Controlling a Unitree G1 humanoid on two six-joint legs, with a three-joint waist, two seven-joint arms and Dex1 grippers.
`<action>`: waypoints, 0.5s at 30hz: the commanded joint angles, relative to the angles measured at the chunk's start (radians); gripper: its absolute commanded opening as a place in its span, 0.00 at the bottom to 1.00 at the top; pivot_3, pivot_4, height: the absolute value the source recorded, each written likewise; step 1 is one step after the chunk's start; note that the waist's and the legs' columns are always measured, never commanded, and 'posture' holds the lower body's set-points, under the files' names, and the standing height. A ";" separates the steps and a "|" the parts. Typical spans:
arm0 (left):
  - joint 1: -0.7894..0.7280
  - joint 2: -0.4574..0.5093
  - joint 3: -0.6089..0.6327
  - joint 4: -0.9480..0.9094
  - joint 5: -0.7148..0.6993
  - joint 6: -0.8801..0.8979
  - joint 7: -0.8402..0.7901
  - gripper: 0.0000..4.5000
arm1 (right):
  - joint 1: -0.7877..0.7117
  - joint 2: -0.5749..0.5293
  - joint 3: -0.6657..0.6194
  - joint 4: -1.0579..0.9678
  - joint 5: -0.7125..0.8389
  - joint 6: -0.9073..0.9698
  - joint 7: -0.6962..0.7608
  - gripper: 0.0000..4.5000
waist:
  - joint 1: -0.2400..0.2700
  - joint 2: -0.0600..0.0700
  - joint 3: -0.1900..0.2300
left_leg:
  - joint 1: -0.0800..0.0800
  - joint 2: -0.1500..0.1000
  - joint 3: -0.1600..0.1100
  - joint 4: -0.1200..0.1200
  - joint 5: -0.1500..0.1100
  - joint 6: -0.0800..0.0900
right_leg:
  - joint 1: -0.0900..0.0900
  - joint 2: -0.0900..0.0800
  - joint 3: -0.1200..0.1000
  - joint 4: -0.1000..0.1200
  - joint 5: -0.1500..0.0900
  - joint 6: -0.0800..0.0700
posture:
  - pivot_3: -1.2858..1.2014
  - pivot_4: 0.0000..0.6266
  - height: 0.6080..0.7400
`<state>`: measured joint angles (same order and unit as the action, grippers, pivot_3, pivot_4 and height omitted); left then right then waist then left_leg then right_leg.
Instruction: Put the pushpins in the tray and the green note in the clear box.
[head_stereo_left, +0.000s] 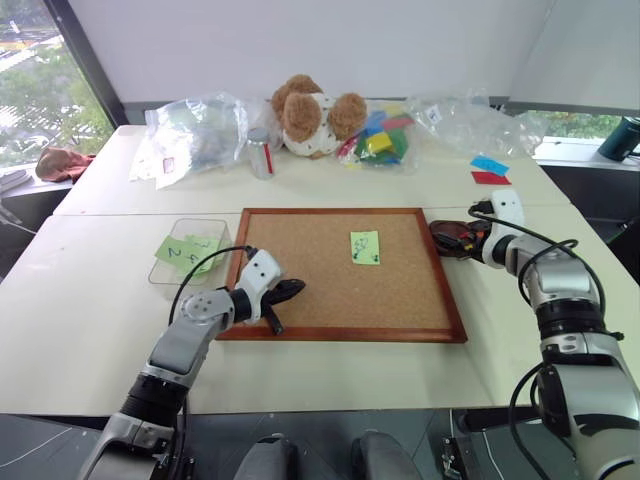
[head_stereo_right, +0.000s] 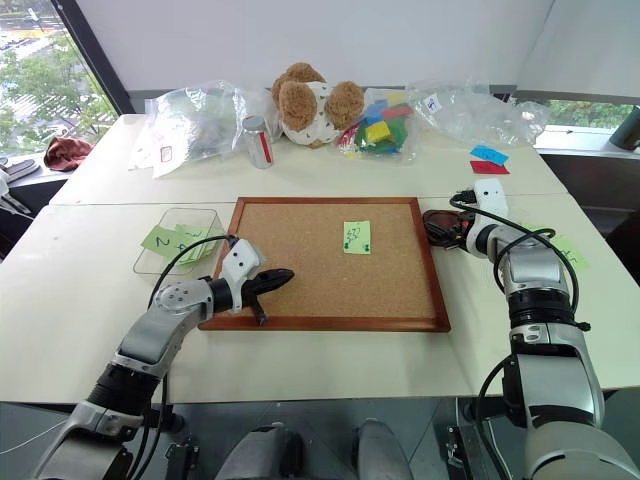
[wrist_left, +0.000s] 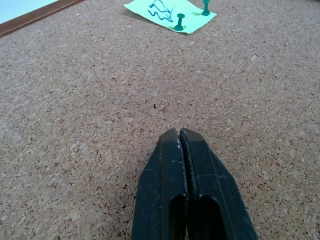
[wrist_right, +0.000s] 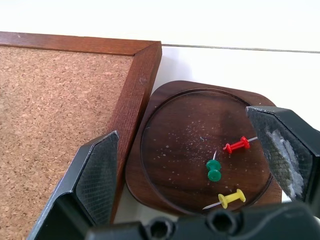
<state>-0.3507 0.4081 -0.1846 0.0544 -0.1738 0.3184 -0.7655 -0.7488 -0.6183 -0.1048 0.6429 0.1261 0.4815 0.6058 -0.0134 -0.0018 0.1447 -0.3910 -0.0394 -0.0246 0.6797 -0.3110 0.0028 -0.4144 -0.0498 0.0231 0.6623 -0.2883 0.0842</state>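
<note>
White bench (head_stereo_left: 90, 330) surface carries all items. Right gripper (wrist_right: 200, 165) is spread wide over the smooth dark-wood tray (wrist_right: 165, 100), where three plastic-headed pushpins (wrist_right: 214, 170) are deposited. Left gripper (wrist_left: 180, 135) is pressed together above the grainy corkboard (head_stereo_left: 400, 290), aimed at the pinned green note (head_stereo_left: 365, 247). Clear box (head_stereo_left: 165, 275) is left of the corkboard.

The tray (wrist_right: 165, 170) is showing smooth dark wood, speckled, the corkboard (wrist_right: 55, 105) rough grainy cork, its frame satin wood
</note>
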 joint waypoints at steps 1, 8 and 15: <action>0.021 0.003 -0.031 0.038 0.029 0.020 -0.005 0.00 | 0.009 -0.030 -0.008 -0.153 0.043 0.038 0.072 0.98 | 0.001 0.000 0.000 | 0.000 0.000 0.000 0.000 0.000 0.000 | 0.000 0.000 0.000 0.000 0.000 0.000 | 0.52 0.24 1.00; 0.021 0.004 -0.027 0.036 0.028 0.022 -0.004 0.00 | 0.110 0.017 0.081 -0.540 0.095 0.186 0.131 0.98 | 0.001 0.001 0.000 | 0.000 0.000 0.000 0.000 0.000 0.000 | 0.000 0.000 0.000 0.000 0.000 0.000 | 0.52 0.24 1.00; 0.024 0.005 -0.025 0.030 0.027 0.024 -0.002 0.00 | 0.146 0.088 0.149 -0.603 0.062 0.189 0.083 0.98 | 0.003 0.001 0.000 | 0.000 0.000 -0.001 0.000 0.000 0.001 | 0.000 0.000 0.000 -0.001 0.000 0.000 | 0.52 0.24 1.00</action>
<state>-0.3532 0.4054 -0.1847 0.0566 -0.1740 0.3175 -0.7652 -0.6002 -0.5284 0.0510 0.0736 0.1973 0.6852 0.7017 -0.0104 -0.0013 0.1447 -0.3909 -0.0394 -0.0251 0.6797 -0.3115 0.0035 -0.4141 -0.0502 0.0227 0.6613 -0.2883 0.0841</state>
